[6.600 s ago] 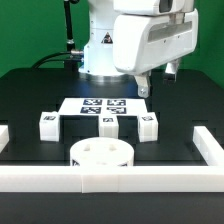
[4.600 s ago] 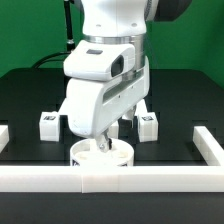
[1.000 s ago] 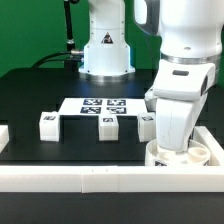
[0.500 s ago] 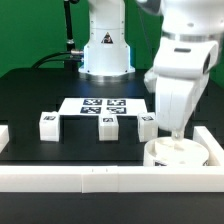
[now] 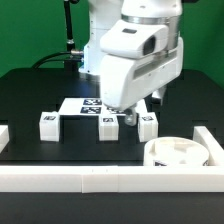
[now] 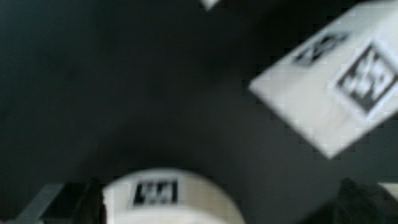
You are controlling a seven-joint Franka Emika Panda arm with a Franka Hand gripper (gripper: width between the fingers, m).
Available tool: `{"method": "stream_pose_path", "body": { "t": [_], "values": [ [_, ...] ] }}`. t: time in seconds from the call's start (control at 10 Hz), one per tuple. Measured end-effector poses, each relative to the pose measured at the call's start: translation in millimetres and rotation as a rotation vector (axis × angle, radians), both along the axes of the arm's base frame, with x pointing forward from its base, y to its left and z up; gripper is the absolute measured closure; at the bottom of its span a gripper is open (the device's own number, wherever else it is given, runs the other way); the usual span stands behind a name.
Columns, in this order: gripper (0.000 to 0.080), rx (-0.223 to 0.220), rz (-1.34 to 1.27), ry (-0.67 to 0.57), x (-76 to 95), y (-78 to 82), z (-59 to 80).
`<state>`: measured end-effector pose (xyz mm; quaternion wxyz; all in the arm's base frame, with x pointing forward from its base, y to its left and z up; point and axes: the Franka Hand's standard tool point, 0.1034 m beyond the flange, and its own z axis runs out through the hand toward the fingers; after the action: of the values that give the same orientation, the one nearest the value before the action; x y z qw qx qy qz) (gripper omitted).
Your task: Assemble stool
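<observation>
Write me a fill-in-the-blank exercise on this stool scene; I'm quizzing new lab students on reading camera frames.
1. The seat lies at the exterior view's ____ side, inside the border rails.
2. ____ legs stand in a row by the marker board, none joined to the seat.
3. The gripper hangs above the legs with its jaws ____, holding nothing.

Missing words: right; three; open.

It looked like a robotics lab: a fixed robot arm (image 5: 140, 55) on a black table (image 5: 30, 90), white border rails (image 5: 100, 180), a tagged marker board (image 5: 78, 106), and a green backdrop (image 5: 25, 30) behind.
</observation>
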<state>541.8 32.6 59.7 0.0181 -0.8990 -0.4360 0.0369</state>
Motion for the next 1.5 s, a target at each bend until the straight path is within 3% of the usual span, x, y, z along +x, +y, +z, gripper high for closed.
{"method": "stream_pose_path", "body": {
  "t": [0.4,0.9,1.2,1.4,1.5],
  "values": [
    [0.015,-0.003,-0.045,-0.001,-3.2,-1.0,-2.2],
    [0.015,-0.038,-0.75,0.029,-11.3,12.8,-8.6],
    [0.015,-0.057,-0.778,0.079,-16.3,18.3,-10.2],
    [0.015,-0.132,-0.762,0.238,-27.5,19.3,-10.4],
    [0.015,-0.155,-0.751,0.295,-20.7,24.0,-16.2]
  ]
}}
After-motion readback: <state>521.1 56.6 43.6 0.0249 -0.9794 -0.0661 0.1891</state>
